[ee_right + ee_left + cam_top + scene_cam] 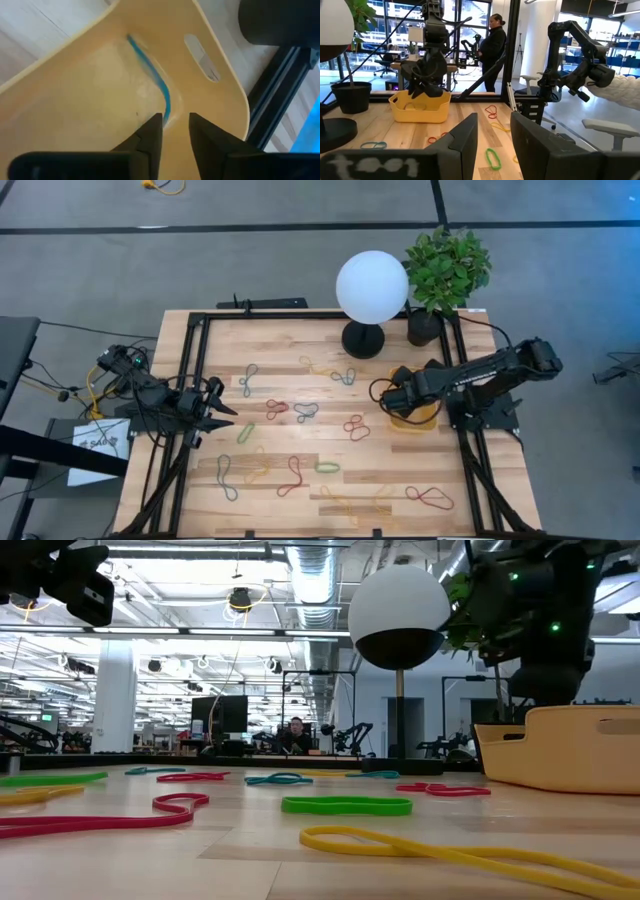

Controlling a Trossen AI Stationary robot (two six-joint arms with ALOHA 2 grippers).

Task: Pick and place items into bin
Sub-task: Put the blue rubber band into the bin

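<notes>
From above, the right arm [490, 370] reaches in from the table's right edge, elbow bent, its gripper [403, 402] hanging over the yellow bin [425, 418], which sits near the right edge just in front of the plant pot [424, 328]. The left arm [150, 388] lies folded at the left edge, its gripper [222, 411] pointing inward over the wood, fingers spread in a narrow V and holding nothing. Bands [305, 411] lie scattered across the table [300, 350], among them a green one [327, 467] toward the near edge and a red one [429, 498] at the near right corner; a white globe lamp [371, 287] stands at the far edge. At table height, the bin [565, 748] stands at the right with the right arm [545, 630] dark above it; a green band [346, 805] and a yellow band [440, 851] lie nearest, and a person [295, 736] sits far behind. The left wrist view looks past its own parted fingers [462, 140] across the table to the bin [420, 107], with the right gripper [422, 82] hanging over it, and a person [492, 47] standing beyond. The right wrist view looks straight down into the bin [75, 95], where a blue band [152, 75] lies on the floor along a wall; the fingers [150, 132] are slightly apart just above it, holding nothing.
</notes>
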